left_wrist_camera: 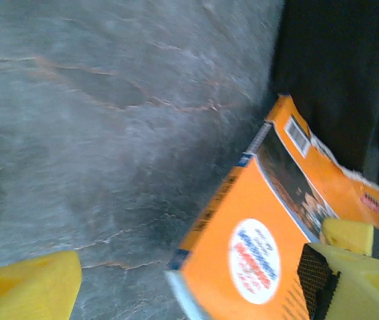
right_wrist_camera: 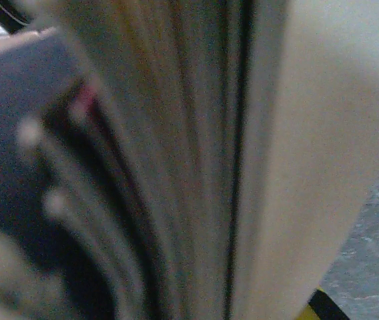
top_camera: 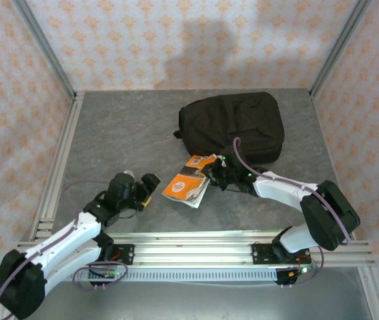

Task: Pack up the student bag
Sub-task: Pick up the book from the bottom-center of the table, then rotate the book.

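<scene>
The black student bag (top_camera: 233, 127) lies flat at the back of the table, and its dark fabric (left_wrist_camera: 336, 73) also fills the upper right of the left wrist view. Just in front of it is a small stack of orange books (top_camera: 186, 183), tilted with one corner raised (left_wrist_camera: 256, 247). My right gripper (top_camera: 215, 171) holds the stack's right end; blurred page edges (right_wrist_camera: 196, 160) press close to its camera and hide its fingers. My left gripper (top_camera: 148, 190) stands open just left of the books, its yellow fingers (left_wrist_camera: 23, 290) spread wide.
The grey stone-patterned tabletop (top_camera: 123, 140) is bare on the left. Metal frame rails (top_camera: 59, 167) run along the left side and the near edge. Patterned walls close in the back and both sides.
</scene>
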`<action>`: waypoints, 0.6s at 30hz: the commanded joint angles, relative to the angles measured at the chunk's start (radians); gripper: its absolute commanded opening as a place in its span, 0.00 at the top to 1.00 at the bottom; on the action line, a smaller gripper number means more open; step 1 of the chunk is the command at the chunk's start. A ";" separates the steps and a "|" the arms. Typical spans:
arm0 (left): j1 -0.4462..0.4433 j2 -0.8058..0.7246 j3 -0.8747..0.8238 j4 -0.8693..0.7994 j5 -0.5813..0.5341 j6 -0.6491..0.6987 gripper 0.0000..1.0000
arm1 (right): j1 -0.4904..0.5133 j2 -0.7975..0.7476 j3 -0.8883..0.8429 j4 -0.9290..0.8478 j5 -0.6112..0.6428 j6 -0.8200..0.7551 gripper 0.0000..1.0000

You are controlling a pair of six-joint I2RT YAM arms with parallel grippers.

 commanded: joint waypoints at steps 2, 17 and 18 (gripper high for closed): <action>0.007 -0.089 -0.012 0.037 -0.125 -0.139 0.11 | -0.006 -0.059 0.014 0.133 0.079 0.098 0.83; -0.030 0.155 0.025 0.354 -0.009 -0.104 0.22 | 0.015 -0.104 0.014 0.173 0.059 0.120 0.84; -0.038 0.164 0.035 0.364 -0.012 -0.098 0.24 | 0.018 -0.104 0.012 0.179 0.058 0.122 0.84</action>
